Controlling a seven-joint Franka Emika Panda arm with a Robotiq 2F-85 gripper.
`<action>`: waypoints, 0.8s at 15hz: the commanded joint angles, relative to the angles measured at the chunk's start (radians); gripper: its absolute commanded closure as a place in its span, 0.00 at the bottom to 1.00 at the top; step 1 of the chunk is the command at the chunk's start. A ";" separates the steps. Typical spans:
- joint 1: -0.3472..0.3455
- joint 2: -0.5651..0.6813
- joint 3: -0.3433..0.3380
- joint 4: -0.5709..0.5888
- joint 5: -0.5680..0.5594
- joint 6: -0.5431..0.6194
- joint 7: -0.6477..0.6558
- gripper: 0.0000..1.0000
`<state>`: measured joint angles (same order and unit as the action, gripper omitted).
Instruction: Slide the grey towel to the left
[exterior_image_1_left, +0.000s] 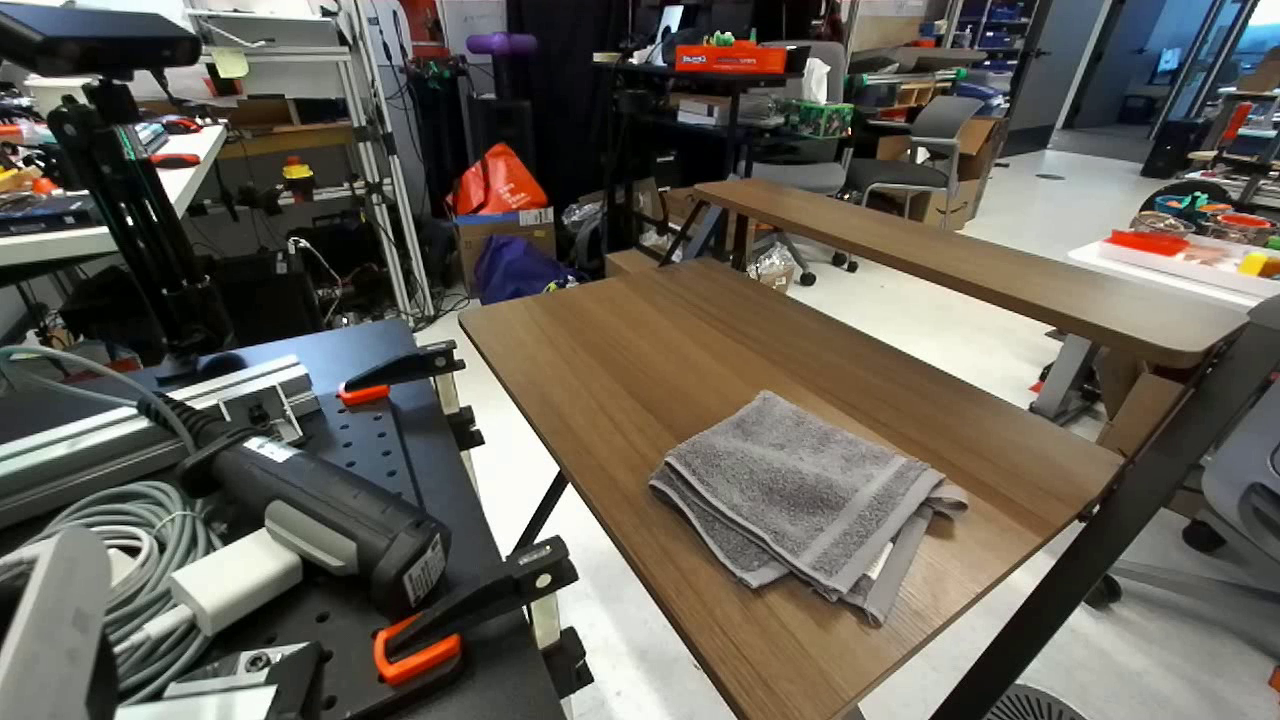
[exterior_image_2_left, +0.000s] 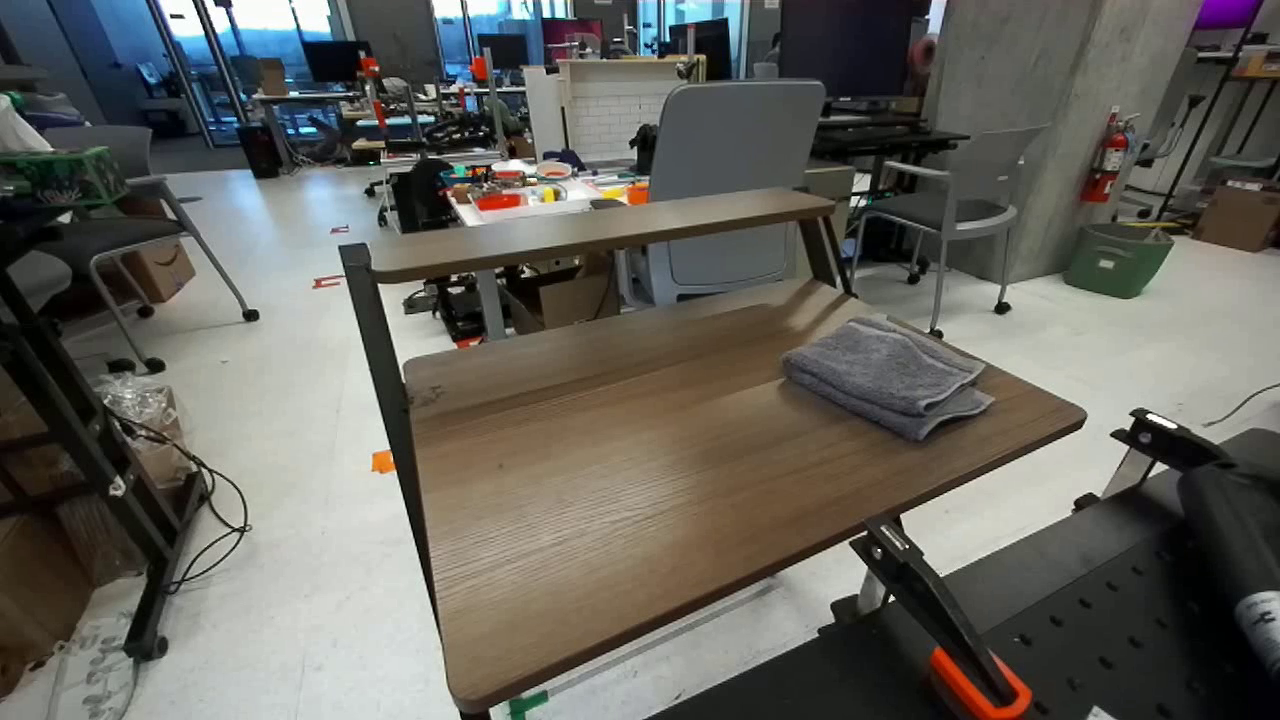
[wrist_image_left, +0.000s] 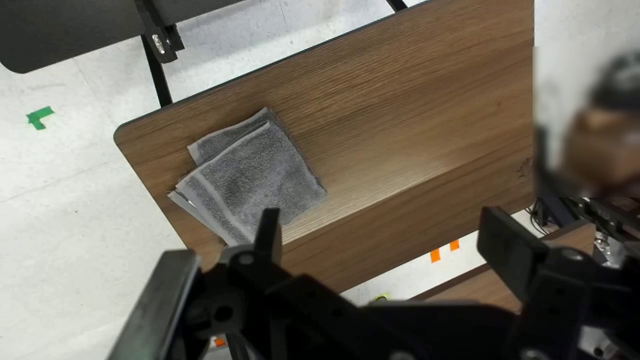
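The grey terry towel (wrist_image_left: 255, 172) lies near one short edge of the worktop (wrist_image_left: 400, 115) — likely leaving sliding room; the gripper (wrist_image_left: 380, 231) gapes empty, perhaps to straddle it.

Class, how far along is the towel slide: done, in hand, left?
Done: no slide is evident; the grey towel lies folded near one end of the brown tabletop. In hand: nothing; the jaws stand open and empty in the wrist view. Left: probably the whole slide leftward.

Nothing legible; lettering (exterior_image_1_left: 692, 60) on red box (exterior_image_1_left: 740, 60) perhaps too small.
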<state>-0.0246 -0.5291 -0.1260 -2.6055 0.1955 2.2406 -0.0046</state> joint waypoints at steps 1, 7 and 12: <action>-0.030 0.134 0.007 0.063 -0.001 0.062 0.029 0.00; -0.053 0.479 0.012 0.229 -0.009 0.200 0.114 0.00; -0.048 0.785 0.015 0.394 -0.005 0.289 0.182 0.00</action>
<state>-0.0636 0.0808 -0.1239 -2.3354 0.1885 2.4949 0.1422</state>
